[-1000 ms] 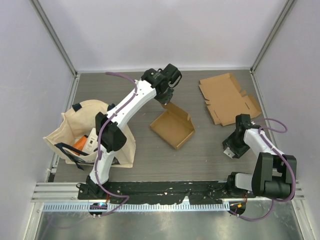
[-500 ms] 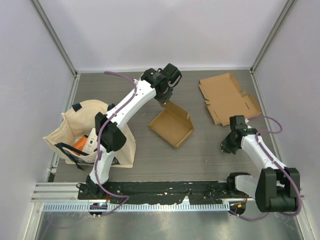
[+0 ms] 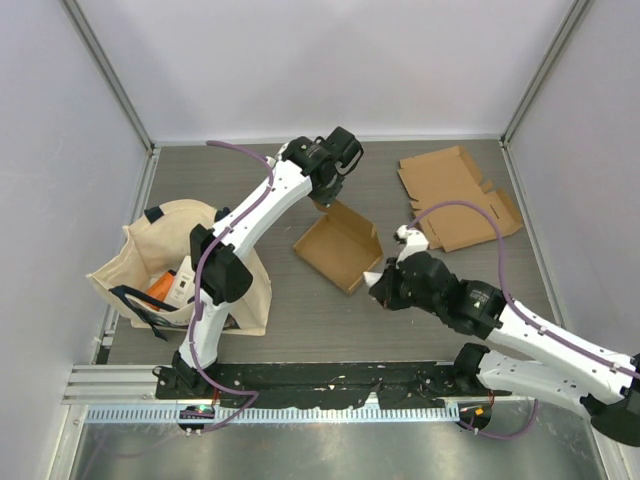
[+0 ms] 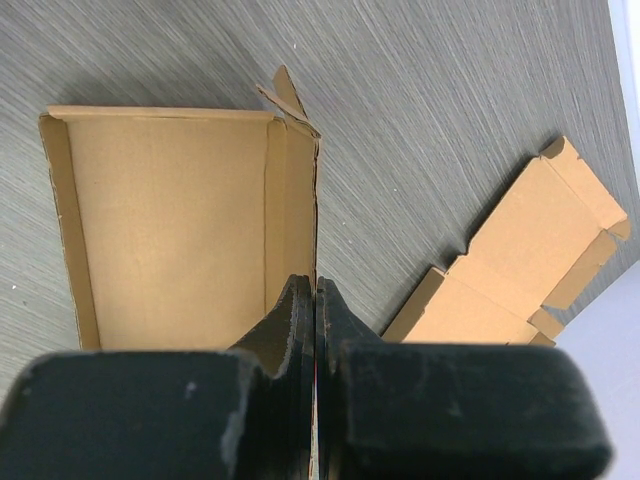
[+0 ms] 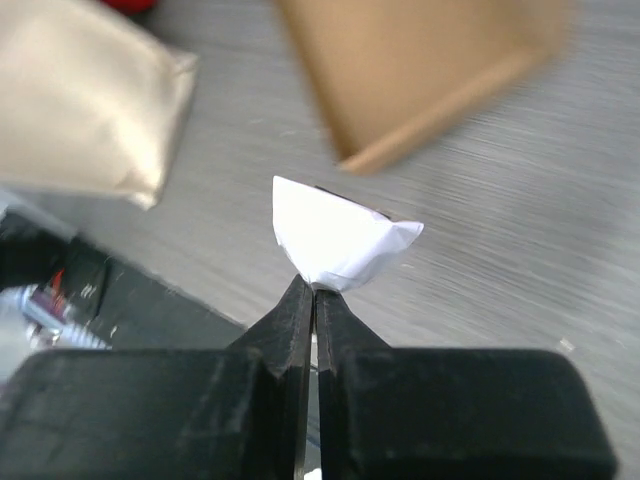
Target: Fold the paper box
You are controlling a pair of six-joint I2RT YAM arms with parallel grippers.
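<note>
bare table (image 3: 390, 190) between box (image 3: 335, 250) and flat cardboard (image 3: 455, 195).

Looking down on a grey wood-grain table top (image 3: 300, 320) that fills the middle of the frame. Plain, pale walls close it in: the back wall (image 3: 330, 60) across the top, the left wall (image 3: 50, 150) and the right wall (image 3: 600, 150) at the sides. Aluminium posts slant in from the upper left (image 3: 110, 75) and the upper right (image 3: 545, 70). Along the bottom there's a black strip (image 3: 340, 375), then a slotted rail (image 3: 330, 412), then brushed sheet metal (image 3: 320, 450). The light is soft and even, and the shadows are faint.
</note>
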